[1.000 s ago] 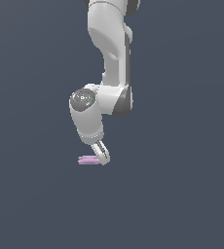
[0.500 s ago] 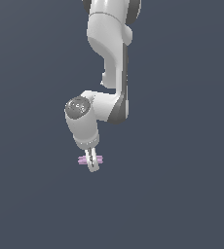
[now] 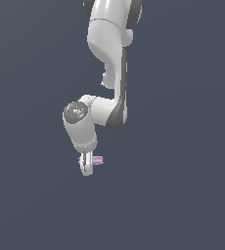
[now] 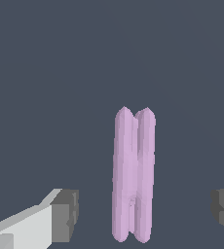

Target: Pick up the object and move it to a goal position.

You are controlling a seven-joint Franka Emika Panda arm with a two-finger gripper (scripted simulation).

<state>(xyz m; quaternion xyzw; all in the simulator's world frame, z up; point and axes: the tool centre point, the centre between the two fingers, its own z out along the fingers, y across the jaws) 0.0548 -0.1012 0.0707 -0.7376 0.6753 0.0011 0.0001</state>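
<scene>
tool (image 4: 143, 214) spread around pink bar (image 4: 132, 175)

From the exterior view I see my arm (image 3: 109, 44) coming down from the top of the frame, its white upper link dropping to a bend, then folding toward the exterior view's left into the round wrist joint (image 3: 76, 113). Below that the hand points downward with a slight tilt, and the gripper (image 3: 87, 166) hangs at the lowest point of the arm. In the wrist view I have the two dark finger pads (image 4: 65, 215) standing well apart at opposite sides of the picture, with a wide gap between them, so the jaws are spread and touching nothing.
</scene>
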